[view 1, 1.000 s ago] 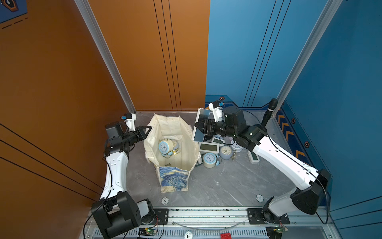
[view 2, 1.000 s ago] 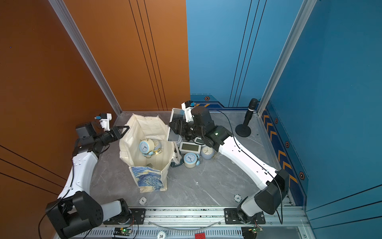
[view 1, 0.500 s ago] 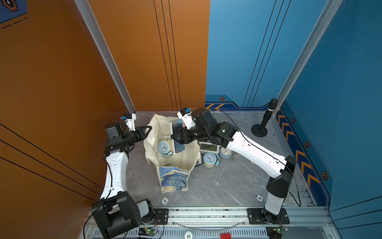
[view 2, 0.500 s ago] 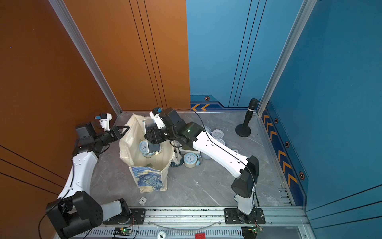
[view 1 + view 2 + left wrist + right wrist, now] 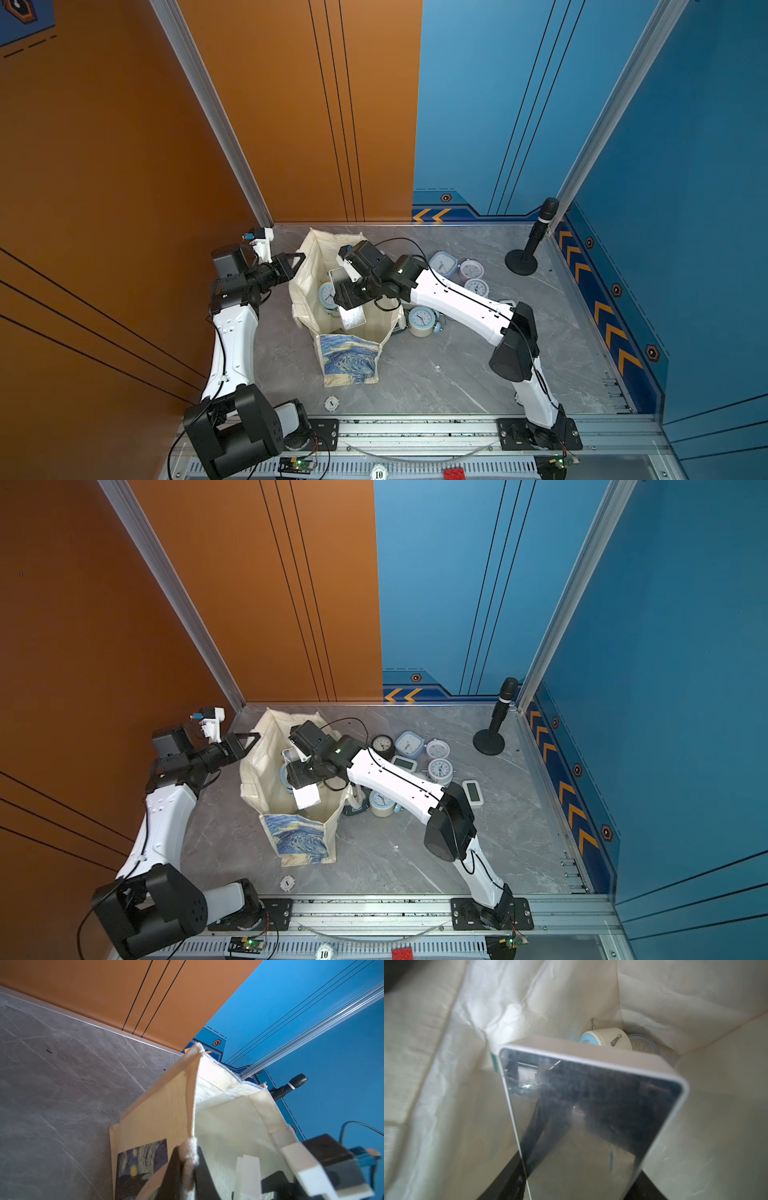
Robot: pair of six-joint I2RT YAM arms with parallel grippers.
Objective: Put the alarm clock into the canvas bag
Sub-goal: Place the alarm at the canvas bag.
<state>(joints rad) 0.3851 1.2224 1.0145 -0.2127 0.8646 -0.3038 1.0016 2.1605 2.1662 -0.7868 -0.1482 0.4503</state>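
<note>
**Clock now down in the bag mouth, not yet let go**

The left gripper point(image 5: 296, 262) has not shifted over the last second. Its fingers point(image 5: 176, 1169) are pressed together on the bag's rim, holding the mouth open on the side nearest the bench's left edge.

The bag point(image 5: 349, 361) stands upright toward the far-left corner of the bench point(image 5: 436, 374), where it stood a second ago, with its mouth gaping upward. Two round clocks point(image 5: 604, 1040) already lie at its bottom.

The change is on the right. A second ago the right gripper point(image 5: 348, 303) held the clock point(image 5: 353, 318) over the pile, just right of the bag. Half a second ago it hung over the mouth. Now it reaches in past the rim, and the clock, a flat mirror-faced slab, sits tilted between the bag's walls. In the right wrist view dark fingers point(image 5: 512, 1178) flank the slab's near end, so it is pinched and well clear of the two round clocks below.

The carry looks finished. What remains, as I judge it, is to spread the fingers and draw the arm out without snagging the rim.

The pile point(image 5: 415, 754) of other clocks lies right of the bag, toward the far edge.
</note>
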